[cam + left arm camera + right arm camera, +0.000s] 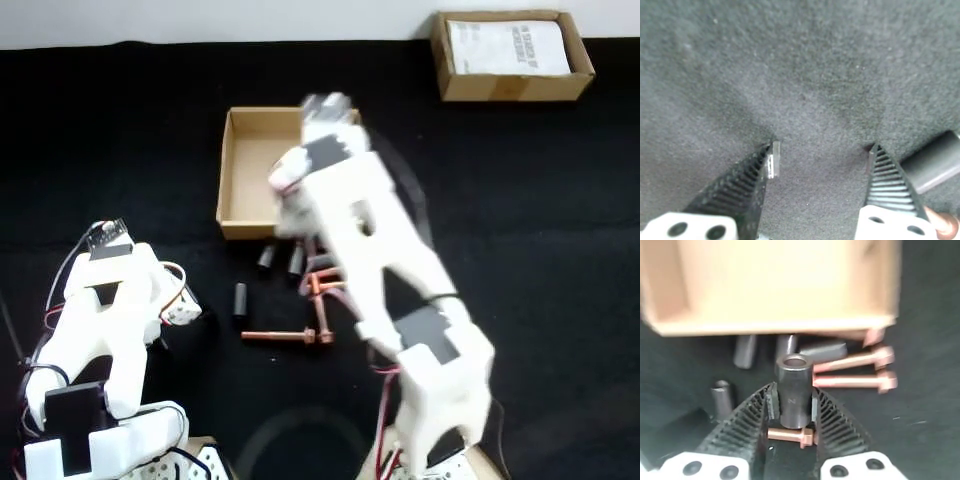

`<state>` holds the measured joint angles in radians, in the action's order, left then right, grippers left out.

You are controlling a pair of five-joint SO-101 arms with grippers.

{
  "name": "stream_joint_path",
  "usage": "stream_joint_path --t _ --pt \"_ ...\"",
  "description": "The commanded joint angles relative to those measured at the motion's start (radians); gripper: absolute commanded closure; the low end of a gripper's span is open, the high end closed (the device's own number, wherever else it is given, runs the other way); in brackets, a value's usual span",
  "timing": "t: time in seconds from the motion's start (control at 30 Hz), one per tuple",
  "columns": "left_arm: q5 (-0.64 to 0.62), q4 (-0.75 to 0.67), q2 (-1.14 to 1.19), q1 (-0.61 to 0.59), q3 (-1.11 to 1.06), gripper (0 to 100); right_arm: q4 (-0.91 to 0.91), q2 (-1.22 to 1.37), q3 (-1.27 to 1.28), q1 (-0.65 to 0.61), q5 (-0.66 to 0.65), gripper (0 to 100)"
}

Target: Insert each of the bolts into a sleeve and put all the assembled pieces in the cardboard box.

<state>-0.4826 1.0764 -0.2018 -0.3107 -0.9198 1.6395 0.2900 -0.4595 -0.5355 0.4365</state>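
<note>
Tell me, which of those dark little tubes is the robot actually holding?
The sleeve clamped in the right gripper, its open end toward the wrist camera. The other sleeves lie loose on the black mat by the cardboard box.

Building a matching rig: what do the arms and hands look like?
The left arm and right arm are white with black motors and red and black cables. The left hand and right hand have black ribbed fingers on white holed bases.
</note>
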Motion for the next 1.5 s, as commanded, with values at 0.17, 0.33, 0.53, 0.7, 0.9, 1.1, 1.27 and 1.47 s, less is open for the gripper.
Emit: stream_joint_path --t 0.17,0.33,0.53,0.7,0.9,1.1,1.27,1.47 --pt "0.04 -0.015 -0.002 -0.018 -0.001 71 0.124 -0.438 -0.039 0.349 -0.192 99.1" --pt "0.176 -0.015 -0.002 -0.018 -0.002 71 0.122 -0.75 0.288 0.527 -0.284 99.1" --pt "0.397 -0.034 -0.002 -0.065 0.005 71 0.119 -1.121 0.708 0.72 -0.358 99.1" --pt "0.687 -0.025 -0.012 -0.056 0.031 72 0.045 -1.432 1.024 0.966 -0.479 99.1" --pt "0.957 0.161 -0.01 0.091 0.219 71 -0.12 -1.77 1.348 1.28 -0.661 99.1" --pt "1.398 0.462 -0.002 0.36 0.456 71 -0.318 -2.02 1.629 1.488 -0.792 99.1" --pt "1.912 0.652 -0.002 0.486 0.624 71 -0.377 -2.126 1.804 1.596 -0.816 99.1" --pt "2.191 0.575 0.001 0.634 0.71 71 -0.378 -2.123 1.824 1.673 -0.818 99.1"
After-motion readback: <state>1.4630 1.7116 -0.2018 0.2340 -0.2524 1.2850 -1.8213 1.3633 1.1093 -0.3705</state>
